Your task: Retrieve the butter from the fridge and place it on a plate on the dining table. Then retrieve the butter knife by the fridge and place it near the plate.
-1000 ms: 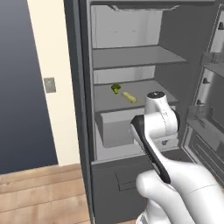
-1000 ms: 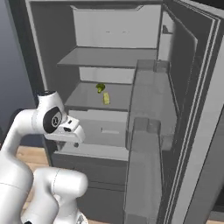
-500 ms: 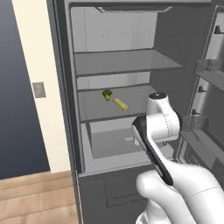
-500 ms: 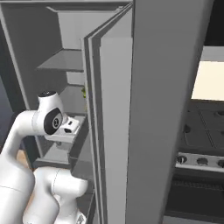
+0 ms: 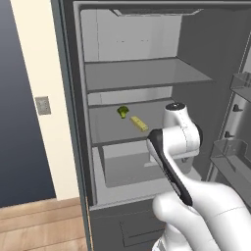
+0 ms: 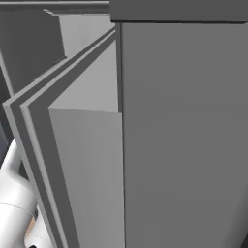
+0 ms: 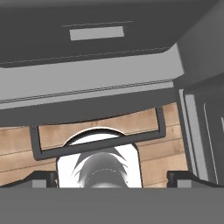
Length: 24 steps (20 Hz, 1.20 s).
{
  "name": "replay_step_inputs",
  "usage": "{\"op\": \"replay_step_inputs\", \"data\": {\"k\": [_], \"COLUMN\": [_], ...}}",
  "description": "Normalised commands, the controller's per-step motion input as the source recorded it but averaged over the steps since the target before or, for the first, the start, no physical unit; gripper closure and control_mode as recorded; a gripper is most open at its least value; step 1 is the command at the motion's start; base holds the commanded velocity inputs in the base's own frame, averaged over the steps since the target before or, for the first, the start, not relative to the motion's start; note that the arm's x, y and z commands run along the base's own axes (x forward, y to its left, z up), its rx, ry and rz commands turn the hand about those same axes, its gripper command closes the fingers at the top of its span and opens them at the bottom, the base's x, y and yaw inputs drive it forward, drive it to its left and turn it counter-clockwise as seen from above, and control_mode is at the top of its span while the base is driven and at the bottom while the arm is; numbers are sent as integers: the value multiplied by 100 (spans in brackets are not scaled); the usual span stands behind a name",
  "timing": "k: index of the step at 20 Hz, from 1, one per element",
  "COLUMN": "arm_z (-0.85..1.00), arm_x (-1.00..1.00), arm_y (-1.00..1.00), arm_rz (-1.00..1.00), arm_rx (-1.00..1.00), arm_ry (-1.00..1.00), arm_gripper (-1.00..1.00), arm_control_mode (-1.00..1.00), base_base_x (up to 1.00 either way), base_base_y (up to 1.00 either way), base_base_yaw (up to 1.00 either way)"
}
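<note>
We are looking into the tall dark grey fridge with its door standing open, its light grey inner shelves showing in the left base view. The small pale yellow-tan rectangular stick of butter is lying on the middle shelf, just beside a small yellow-green lumpy item that is sitting behind it and to its left. The two are close but they are not touching.

Our white arm with its dark joints is rising in front of the lower part of the fridge, below and to the right of the butter. In the hand view, our pincer is pointing down toward the pale wooden floor, with its two dark finger tips standing at the far left and far right edges, spread fully apart and grasping nothing. The butter is lying well apart from the pincer, up on the shelf.

In the right base view, the flat grey face of the open fridge door is standing close before us.
</note>
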Motion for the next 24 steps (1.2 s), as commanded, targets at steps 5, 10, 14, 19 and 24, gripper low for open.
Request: {"op": "replay_step_inputs", "data": {"k": [5, 10, 14, 19, 24], "arm_z": [0, 0, 0, 11, 22], "arm_x": [0, 0, 0, 3, 22], "arm_y": [0, 0, -1, -7, -10], "arm_rz": [0, 0, 3, 16, 16], "arm_rx": [0, 0, 0, -1, -1], "arm_ry": [0, 0, -11, -49, -39], "arm_gripper": [-100, -100, -100, -100, -100], "arm_control_mode": [100, 100, -100, -100, -100], "base_base_x": [49, 10, 0, 0, 0], "base_base_y": [0, 0, 0, 0, 0], "base_base_yaw": [0, 0, 3, 0, 0]}}
